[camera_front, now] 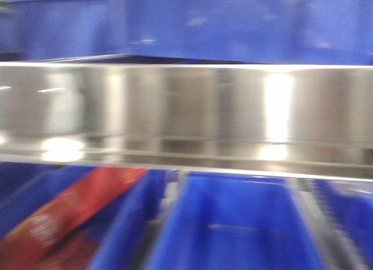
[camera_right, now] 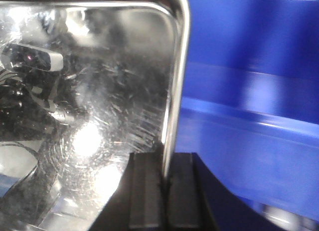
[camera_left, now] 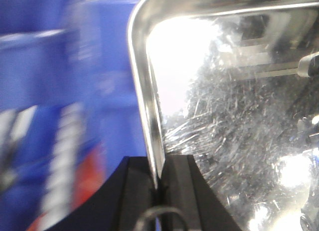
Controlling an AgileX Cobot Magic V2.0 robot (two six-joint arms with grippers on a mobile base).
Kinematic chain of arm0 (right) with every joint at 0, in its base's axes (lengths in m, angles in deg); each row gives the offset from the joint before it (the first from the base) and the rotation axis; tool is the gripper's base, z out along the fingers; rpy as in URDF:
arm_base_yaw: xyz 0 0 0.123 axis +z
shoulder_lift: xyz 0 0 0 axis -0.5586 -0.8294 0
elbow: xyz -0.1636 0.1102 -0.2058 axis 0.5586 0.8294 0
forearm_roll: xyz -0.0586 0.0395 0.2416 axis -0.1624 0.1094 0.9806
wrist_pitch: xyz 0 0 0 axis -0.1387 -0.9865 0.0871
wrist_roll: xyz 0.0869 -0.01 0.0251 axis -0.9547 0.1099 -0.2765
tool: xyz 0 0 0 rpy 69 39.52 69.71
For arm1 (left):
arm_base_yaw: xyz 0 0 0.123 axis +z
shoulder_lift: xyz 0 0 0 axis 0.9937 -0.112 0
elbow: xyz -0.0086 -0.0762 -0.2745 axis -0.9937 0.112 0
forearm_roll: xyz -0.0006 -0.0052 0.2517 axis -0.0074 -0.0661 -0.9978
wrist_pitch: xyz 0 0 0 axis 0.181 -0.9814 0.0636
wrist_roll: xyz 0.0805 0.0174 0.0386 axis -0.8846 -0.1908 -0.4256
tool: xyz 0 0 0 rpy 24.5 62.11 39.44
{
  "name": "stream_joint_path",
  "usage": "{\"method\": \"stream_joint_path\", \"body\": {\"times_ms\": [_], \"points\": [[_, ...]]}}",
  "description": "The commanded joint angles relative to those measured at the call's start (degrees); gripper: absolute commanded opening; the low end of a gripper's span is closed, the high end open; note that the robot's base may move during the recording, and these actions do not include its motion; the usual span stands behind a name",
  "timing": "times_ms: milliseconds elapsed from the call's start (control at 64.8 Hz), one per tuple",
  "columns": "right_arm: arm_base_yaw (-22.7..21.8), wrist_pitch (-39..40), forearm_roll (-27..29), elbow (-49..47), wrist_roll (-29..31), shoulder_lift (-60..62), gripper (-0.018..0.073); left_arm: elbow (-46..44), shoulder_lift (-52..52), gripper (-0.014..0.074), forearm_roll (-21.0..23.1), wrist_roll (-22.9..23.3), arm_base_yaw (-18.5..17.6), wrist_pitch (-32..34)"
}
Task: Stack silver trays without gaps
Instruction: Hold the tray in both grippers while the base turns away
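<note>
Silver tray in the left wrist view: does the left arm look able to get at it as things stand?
Yes, it seems so: the left pincer is shut on the thin rim of the silver tray, one finger on each side of the edge, with nothing between pincer and tray.

Scratched, shiny silver tray (camera_left: 224, 141), rim gripped both ends.

silver tray (camera_left: 224, 116): shiny metal is seen, bright like a mirror, marked by many thin scratches | rail (camera_front: 186, 112): smooth grey metal with a soft shine is seen, blurred | blue bins (camera_front: 233, 223): smooth plastic, a little glossy | left tool (camera_left: 158, 188), right tool (camera_right: 163, 188): black, matt stuff is seen
</note>
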Motion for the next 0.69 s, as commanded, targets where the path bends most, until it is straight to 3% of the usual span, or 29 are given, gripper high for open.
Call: {"method": "stream_joint_path", "body": {"times_ms": [0,679], "points": [[0.1,2.5,0.5,-0.8,1.1,0.9,-0.007,-0.5,0.8,-0.0008,-0.2,-0.8,-0.4,2.1],[0.1,2.6,0.5,-0.8,1.1,0.9,-0.007,-0.5,0.8,-0.0008,-0.2,-0.8,-0.4,2.1]]}}
